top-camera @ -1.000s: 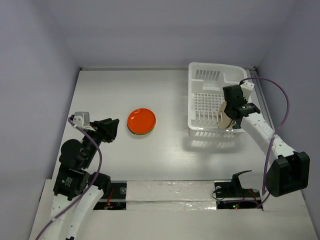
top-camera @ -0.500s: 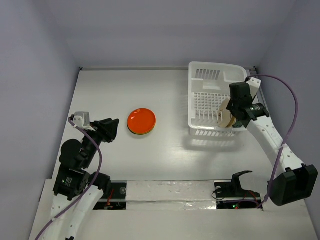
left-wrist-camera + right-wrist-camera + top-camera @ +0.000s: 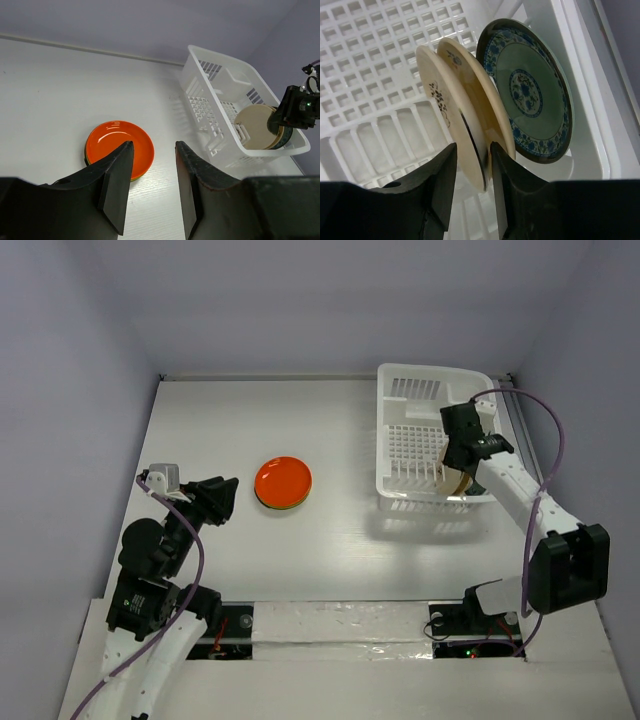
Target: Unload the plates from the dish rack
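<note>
The white dish rack [image 3: 430, 375] stands at the back right and also shows in the left wrist view [image 3: 220, 145]. Three plates stand upright in it: a cream plate [image 3: 437, 95], a tan plate [image 3: 480, 95] and a patterned teal-blue plate [image 3: 530, 90]. My right gripper [image 3: 473, 146] is open inside the rack, its fingers on either side of the cream plate's lower rim; in the top view it [image 3: 455, 472] is over the plates. An orange-red plate [image 3: 283, 481] tops a small stack on the table, with a green edge beneath. My left gripper [image 3: 154, 145] is open and empty, left of the stack.
The rack's grid floor [image 3: 370, 50] is bare left of the plates. The right arm's purple cable [image 3: 545, 455] loops beside the rack's right side. Grey walls enclose the table on three sides. The left gripper [image 3: 222, 498] hovers near the table's left side.
The right gripper swung right, then came back left and down into the rack, and now straddles the cream plate. The left arm and the stack have not moved.
</note>
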You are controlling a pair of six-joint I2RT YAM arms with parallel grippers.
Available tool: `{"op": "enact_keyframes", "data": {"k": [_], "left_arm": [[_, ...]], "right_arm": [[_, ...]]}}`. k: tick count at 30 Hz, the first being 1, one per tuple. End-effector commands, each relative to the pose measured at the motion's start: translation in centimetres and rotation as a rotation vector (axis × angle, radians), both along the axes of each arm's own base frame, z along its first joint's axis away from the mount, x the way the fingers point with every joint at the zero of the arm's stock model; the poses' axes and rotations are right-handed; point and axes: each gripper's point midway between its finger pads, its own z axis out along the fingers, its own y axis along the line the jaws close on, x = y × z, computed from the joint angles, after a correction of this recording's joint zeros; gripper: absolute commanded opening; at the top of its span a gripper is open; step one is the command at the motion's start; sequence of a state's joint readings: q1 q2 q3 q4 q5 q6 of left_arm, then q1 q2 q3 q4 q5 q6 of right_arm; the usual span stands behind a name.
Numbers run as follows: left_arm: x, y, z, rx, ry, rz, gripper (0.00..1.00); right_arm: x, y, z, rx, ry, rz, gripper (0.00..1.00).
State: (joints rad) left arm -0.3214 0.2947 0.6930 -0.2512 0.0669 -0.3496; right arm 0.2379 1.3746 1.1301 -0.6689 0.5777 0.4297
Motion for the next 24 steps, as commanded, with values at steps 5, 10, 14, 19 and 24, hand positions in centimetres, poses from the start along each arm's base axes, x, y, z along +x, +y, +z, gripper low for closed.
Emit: {"op": "enact_keyframes", "data": {"k": [5,10,14,19,24], "left_arm": [[0.1,-0.1,1.7,-0.014,-0.052,-0.003,0.36],[0.1,-0.1,1.6,-0.013,-0.048,-0.004,0.36],[0.1,0.0,1.7,-0.015,-0.052,0.0,0.36],[0.1,0.0,1.7,-0.013,-0.051,0.0,0.36],[0.1,-0.1,1.7,-0.015,-0.052,-0.001,0.36]], "right_arm": [[1.6,-0.3,1.6,-0.066,-0.039,-0.021,0.25],[0.7,-0.4,2.6,-0.179,0.019,-0.001,0.04],[0.4,0.6,3.5,-0.285,0.05,0.024,0.0],[0.1,1.5,5.7,-0.377,0.032,0.057,0.0],[-0.5,1.3,9.7,-0.42,-0.029,0.038,0.0]]}}
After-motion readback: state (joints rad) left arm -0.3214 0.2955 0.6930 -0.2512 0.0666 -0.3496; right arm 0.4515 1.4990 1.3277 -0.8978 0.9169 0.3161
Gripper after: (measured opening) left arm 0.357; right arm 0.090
